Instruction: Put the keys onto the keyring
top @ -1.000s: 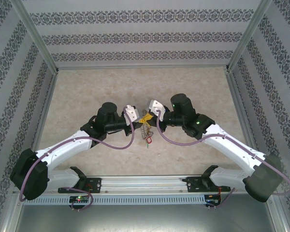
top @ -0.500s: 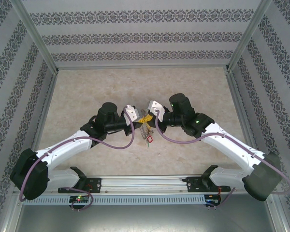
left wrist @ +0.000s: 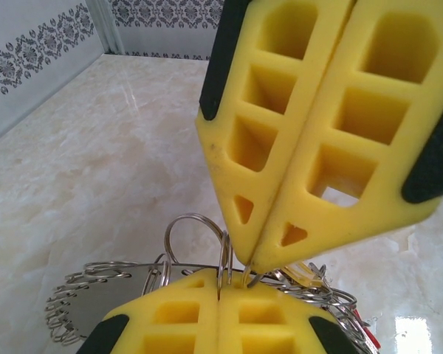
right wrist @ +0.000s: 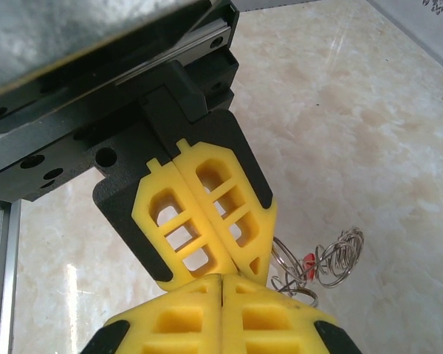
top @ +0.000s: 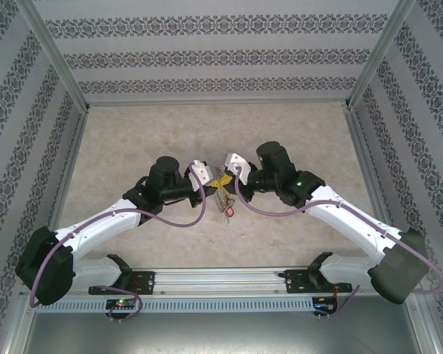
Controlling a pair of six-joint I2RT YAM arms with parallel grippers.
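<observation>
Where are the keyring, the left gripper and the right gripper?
keyring (top: 221, 200), top view, on the hanging bundle of loops.
left gripper (left wrist: 218, 295), left wrist view, on the seam between its fingertips.
right gripper (right wrist: 221, 286), right wrist view, on the seam between its fingertips.

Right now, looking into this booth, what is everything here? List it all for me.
beige marble-patterned tabletop: one, booth floor.
grey-and-white patterned walls: three, around the table.
silver metal keyring, fringed with wire loops: one, table centre, under the fingertips.
red plastic tag: one, on that keyring.
purple cables: two, one along each arm.
left gripper: one, yellow fingers, shut on a thin ring of the keyring.
right gripper: one, yellow fingers, shut, tips against the left's.
</observation>
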